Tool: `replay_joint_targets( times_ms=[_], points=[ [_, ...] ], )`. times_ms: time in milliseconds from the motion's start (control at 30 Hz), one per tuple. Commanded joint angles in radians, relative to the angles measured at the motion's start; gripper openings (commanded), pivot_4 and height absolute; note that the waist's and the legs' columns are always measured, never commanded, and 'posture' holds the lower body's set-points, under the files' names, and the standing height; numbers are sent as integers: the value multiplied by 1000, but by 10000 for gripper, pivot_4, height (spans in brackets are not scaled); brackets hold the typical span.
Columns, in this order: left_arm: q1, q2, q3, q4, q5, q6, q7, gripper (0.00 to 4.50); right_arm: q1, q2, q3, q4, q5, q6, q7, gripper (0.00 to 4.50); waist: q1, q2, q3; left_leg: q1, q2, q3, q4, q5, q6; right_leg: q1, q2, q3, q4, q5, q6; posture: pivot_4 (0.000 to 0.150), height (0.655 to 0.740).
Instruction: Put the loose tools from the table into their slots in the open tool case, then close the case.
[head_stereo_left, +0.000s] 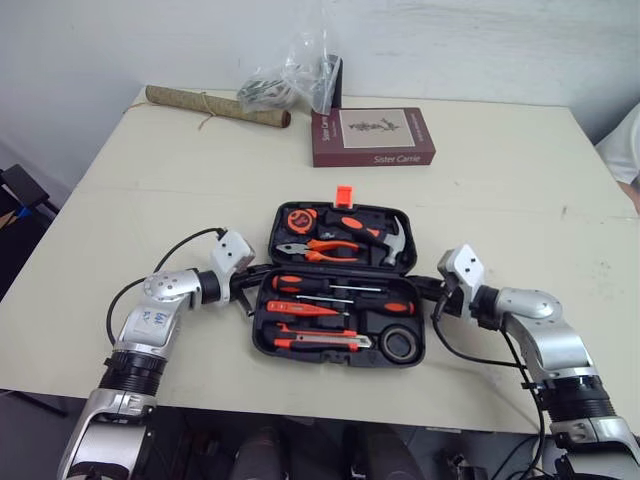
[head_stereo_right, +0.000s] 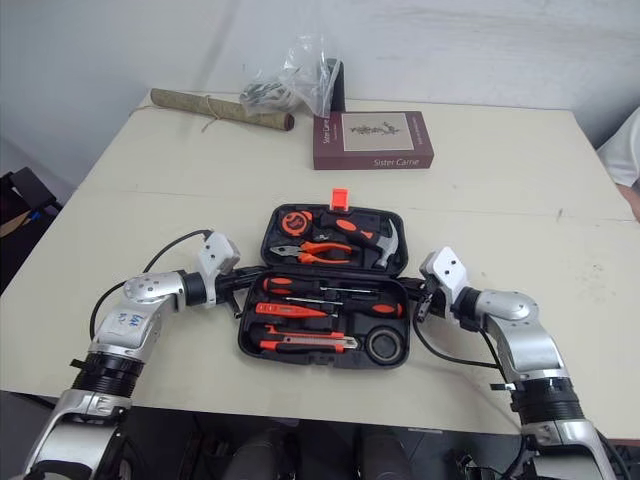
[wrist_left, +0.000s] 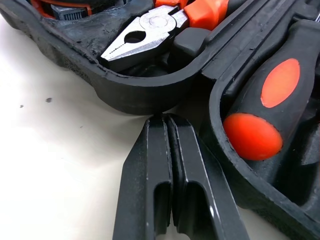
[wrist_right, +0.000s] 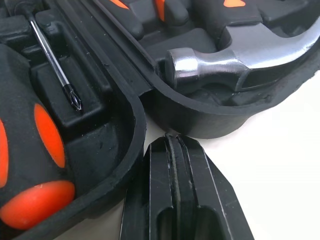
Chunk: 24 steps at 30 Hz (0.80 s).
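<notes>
The black tool case (head_stereo_left: 340, 359) lies open in the middle of the table, its orange latch (head_stereo_left: 344, 196) on the far edge. The far half holds a tape measure (head_stereo_left: 298, 219), pliers (wrist_left: 145, 35) and a hammer (wrist_right: 235, 57). In the near half lie screwdrivers (head_stereo_left: 320, 284), a utility knife (head_stereo_left: 322, 341) and a roll of black tape (head_stereo_left: 401, 345). My left gripper (wrist_left: 165, 121) is shut, its tip at the notch between the two halves on the case's left side. On the right side my right gripper (wrist_right: 172, 141) is shut too, its tip at the matching notch.
A maroon book (head_stereo_left: 372, 137) lies behind the case. At the table's far edge are a rolled mat (head_stereo_left: 215, 106) and a clear plastic bag (head_stereo_left: 295, 75). A person's white sleeve (head_stereo_left: 625, 145) shows at the right edge.
</notes>
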Motion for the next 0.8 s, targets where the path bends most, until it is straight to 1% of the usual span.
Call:
replay_joint_targets(
  times_ms=[33, 167, 200, 233, 267, 300, 333, 400, 433, 500, 533, 567, 633, 667, 733, 800],
  points=[
    [1, -2, 23, 14, 12, -27, 33, 530, -15, 7, 32, -28, 5, 32, 23, 0, -1, 0, 0, 0, 0, 0, 0, 0, 0, 0, 0, 0, 0, 0, 0, 1500, 7400],
    [39, 38, 54, -7, -3, -31, 15, 530, -7, -14, 10, -63, 22, 66, 41, 0, -6, 0, 0, 0, 0, 0, -1, 0, 0, -1, 0, 0, 0, 0, 0, 1500, 7400],
    [56, 57, 87, -26, -26, -23, 9, 530, -6, -29, -7, -76, 38, 98, 45, 0, -6, 0, 0, 0, 0, 0, -2, 0, 0, -1, 0, 0, 0, 0, 0, 1500, 7400],
    [71, 75, 135, -43, -47, -19, 20, 2816, -7, -48, -32, -93, 65, 148, 50, 0, -8, 0, 0, -1, 1, 0, -2, 0, -1, -2, 0, 0, 0, 0, 0, 1500, 7400],
    [85, 93, 180, -67, -77, -4, 25, 5763, -8, -74, -48, -118, 100, 226, 67, 3181, -9, 0, 0, -1, 1, 0, -3, 0, -1, -2, 0, 0, -1, 0, 0, 1500, 7400],
    [100, 112, 222, -99, -115, 5, 9, 8664, -13, -96, -68, -142, 129, 263, 79, 6722, -9, 1, 1, -2, 1, 0, -3, 0, -1, -3, 0, 0, -1, 0, 0, 1500, 7400],
    [112, 129, 250, -137, -138, 27, 7, 13623, -21, -110, -91, -161, 157, 309, 74, 10204, -8, 0, 1, -2, 1, 0, -3, 0, -1, -3, 0, 0, -1, 0, 0, 1500, 7400],
    [117, 161, 292, -218, -188, 169, 44, 23271, -63, -140, -137, -188, 206, 457, 24, 20455, -2, 0, 2, -3, 1, -1, -3, 0, 0, -3, -1, -1, -2, 0, 0, 1500, 7400],
    [103, 167, 312, -257, -245, 260, 49, 27471, -100, -161, -151, -194, 235, 570, 3, 25099, 1, 0, 2, -3, 0, -1, -2, 0, 0, -3, -1, -1, -2, 0, 0, 1500, 7400],
    [75, 172, 333, -312, -334, 404, 54, 37306, -160, -201, -151, -200, 274, 757, -21, 35892, 7, 0, 2, -3, -1, -1, -1, 0, 1, -2, -2, -1, -2, 0, 0, 1500, 7400],
    [27, 170, 323, -318, -365, 517, 81, 41953, -218, -225, -139, -182, 300, 894, -24, 40997, 11, 0, 2, -3, -1, -2, -1, 0, 1, -1, -3, -1, -2, 0, 0, 1500, 7400],
    [-6, 169, 314, -321, -383, 598, 106, 44791, -259, -240, -131, -170, 320, 988, -29, 44577, 14, 0, 2, -3, -2, -4, -1, 0, 1, -1, -3, -2, -2, 0, 0, 1500, 7400],
    [-89, 147, 299, -289, -383, 697, 174, 44791, -348, -234, -118, -118, 324, 1126, -74, 44577, 15, 0, 2, -5, -2, -5, -2, 0, 1, -2, -3, -3, -3, 0, 0, 1500, 7400],
    [-141, 127, 285, -249, -365, 737, 217, 44791, -403, -204, -125, -74, 325, 1186, -102, 44577, 14, 0, 2, -5, -2, -4, -2, 0, 1, -2, -3, -3, -3, 0, 0, 1500, 7400],
    [-217, 97, 261, -182, -339, 790, 269, 44791, -479, -155, -134, -10, 319, 1247, -149, 44577, 10, 0, 2, -6, -2, -4, -2, 0, 1, -3, -2, -3, -3, 0, 0, 1500, 7400],
    [-278, 78, 220, -109, -304, 794, 290, 44791, -528, -123, -111, 34, 292, 1254, -195, 44577, 6, 0, 2, -7, -2, -3, -2, 0, 1, -3, -2, -3, -2, 0, 0, 1500, 7400]
  ],
)
